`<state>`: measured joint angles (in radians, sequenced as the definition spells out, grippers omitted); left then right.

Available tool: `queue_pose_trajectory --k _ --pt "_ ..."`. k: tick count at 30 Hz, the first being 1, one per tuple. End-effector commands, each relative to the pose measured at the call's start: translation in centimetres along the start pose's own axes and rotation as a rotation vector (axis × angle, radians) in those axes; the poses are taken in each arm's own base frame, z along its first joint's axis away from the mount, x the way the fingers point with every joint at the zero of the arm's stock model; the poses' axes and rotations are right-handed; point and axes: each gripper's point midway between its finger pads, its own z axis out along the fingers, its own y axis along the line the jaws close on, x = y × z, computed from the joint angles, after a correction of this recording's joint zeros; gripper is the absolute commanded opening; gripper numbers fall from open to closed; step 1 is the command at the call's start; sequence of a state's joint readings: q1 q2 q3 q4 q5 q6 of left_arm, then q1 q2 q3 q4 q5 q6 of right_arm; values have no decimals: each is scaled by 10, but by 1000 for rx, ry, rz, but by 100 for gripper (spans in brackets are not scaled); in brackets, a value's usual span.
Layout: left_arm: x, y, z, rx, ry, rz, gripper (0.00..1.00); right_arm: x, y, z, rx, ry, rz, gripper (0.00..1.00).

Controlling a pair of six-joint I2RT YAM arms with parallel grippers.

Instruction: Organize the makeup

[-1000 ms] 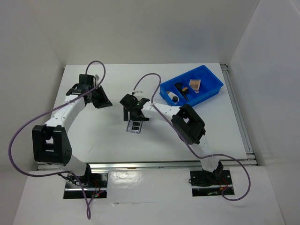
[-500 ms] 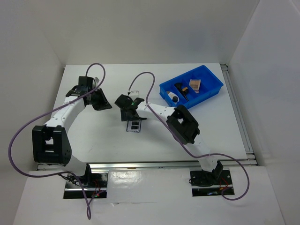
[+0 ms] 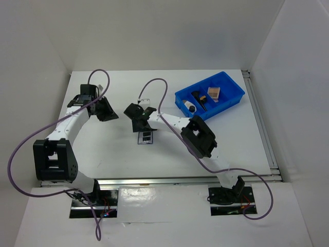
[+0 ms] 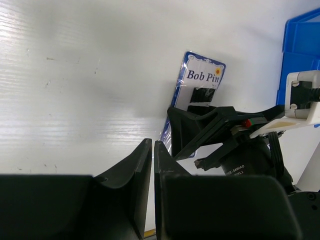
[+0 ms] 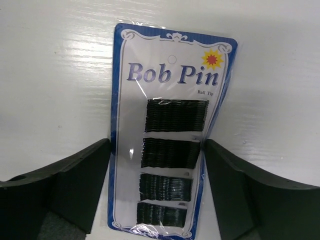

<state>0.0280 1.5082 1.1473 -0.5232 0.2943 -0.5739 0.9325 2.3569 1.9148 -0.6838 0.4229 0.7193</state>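
Though unreadable from above, the Bob Pin card lies ungripped within the wide-open right claw.

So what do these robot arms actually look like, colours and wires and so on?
Both the left arm and right arm are white links joined by chunky black blocks, each trailing a loose purple cable. The left gripper and right gripper are matte black with two wedge-shaped fingers; small white lettering marks the right one's body.

Lab; white-walled booth, table-bolted arms
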Motion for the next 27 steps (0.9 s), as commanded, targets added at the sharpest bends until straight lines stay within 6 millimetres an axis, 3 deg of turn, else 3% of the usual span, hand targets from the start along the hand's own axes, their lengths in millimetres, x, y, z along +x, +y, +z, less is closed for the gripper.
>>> queue_pose_trajectory --k 1,9,16,19,22,27 --pt "2 -6 -10 35 -14 34 21 99 -33 43 114 259 -95 79" --pt "-1 -1 -12 39 -25 32 21 97 -35 42 122 252 -87 67" --pt "0 -3 -13 47 -21 32 21 82 -37 23 105 208 -81 49" --pt "-1 -4 -15 51 -29 35 21 72 -40 14 105 175 -74 47" --pt "-2 -6 -17 51 -29 35 21 53 -35 -2 69 127 -72 47" --pt "-8 -10 -20 60 -46 52 21 0 -30 -42 16 -26 -86 46"
